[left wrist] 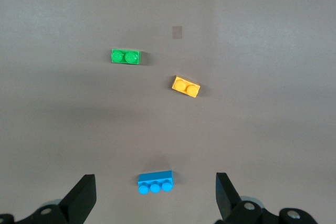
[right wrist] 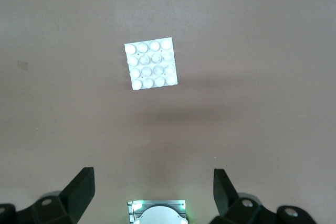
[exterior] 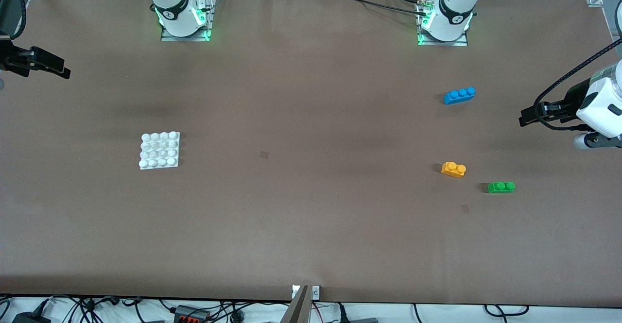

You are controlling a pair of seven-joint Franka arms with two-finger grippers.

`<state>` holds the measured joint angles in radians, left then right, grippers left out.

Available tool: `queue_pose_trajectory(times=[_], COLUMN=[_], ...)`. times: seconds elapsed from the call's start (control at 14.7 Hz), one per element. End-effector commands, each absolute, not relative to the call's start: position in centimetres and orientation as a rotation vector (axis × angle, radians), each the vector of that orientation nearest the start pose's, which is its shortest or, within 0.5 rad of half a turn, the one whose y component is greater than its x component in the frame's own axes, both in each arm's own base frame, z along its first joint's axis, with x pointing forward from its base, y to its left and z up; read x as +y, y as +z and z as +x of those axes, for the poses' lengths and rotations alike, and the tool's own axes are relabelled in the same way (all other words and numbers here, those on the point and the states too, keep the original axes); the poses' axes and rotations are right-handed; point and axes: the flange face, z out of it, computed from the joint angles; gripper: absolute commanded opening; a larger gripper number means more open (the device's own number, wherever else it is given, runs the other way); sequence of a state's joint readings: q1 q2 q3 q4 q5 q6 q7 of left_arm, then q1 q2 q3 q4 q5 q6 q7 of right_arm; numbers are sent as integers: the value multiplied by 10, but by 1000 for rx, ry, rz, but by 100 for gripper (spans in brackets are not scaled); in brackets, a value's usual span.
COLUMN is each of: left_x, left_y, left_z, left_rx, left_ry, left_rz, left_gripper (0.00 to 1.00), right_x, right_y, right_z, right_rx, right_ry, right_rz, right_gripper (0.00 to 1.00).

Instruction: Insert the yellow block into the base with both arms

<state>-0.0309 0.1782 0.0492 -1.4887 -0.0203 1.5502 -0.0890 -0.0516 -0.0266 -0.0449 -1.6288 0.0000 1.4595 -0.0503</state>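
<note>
The yellow block [exterior: 453, 169] lies on the brown table toward the left arm's end, studs up; it also shows in the left wrist view [left wrist: 186, 86]. The white base [exterior: 160, 150] lies flat toward the right arm's end and shows in the right wrist view [right wrist: 151, 63]. My left gripper [exterior: 528, 115] hangs high over the table's left-arm end, open and empty [left wrist: 156, 200]. My right gripper [exterior: 57, 68] hangs high over the table's right-arm end, open and empty [right wrist: 152, 198]. Both are well apart from the block and the base.
A blue three-stud brick [exterior: 459, 95] lies farther from the front camera than the yellow block. A green two-stud brick [exterior: 501, 187] lies beside the yellow block, slightly nearer. The arm bases [exterior: 184, 12] [exterior: 444, 19] stand along the table's back edge.
</note>
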Motion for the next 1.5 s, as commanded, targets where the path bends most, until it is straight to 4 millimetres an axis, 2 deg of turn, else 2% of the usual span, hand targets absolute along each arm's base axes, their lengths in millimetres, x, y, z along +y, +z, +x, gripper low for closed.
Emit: queue_pose_trajectory(times=[0.0,0.61,0.68,0.82,1.02,1.16,1.3,1.36,1.43], left_x=[7,9,11,17,14,13,13,13,13], left_y=[561,561,561,558,560,560,560,560,560], left_z=[598,597,597,596,596,595,595,595,595], left_rx=[-142,-141,-146,-142,-127,-122,-119,-119,-119], left_ry=[181,193,193,202,205,210,212,212,217], left_rz=[-3174,-3174,-3174,-3175,-3176,-3177,-3177,-3177,-3176], left_gripper=[100,100,100,100,100,100,100,100,100], right_x=[-51,-50,-49,-47,-47,-47,-48,-47,-45], right_y=[604,603,591,581,573,566,567,560,545], right_z=[526,527,533,535,535,543,567,571,577], right_rx=[91,65,58,60,70,80,57,50,36], right_ry=[232,235,275,330,411,401,358,375,416], right_rz=[-3121,-3123,-3119,-3111,-3080,-3088,-3096,-3096,-3096], right_gripper=[100,100,100,100,100,100,100,100,100])
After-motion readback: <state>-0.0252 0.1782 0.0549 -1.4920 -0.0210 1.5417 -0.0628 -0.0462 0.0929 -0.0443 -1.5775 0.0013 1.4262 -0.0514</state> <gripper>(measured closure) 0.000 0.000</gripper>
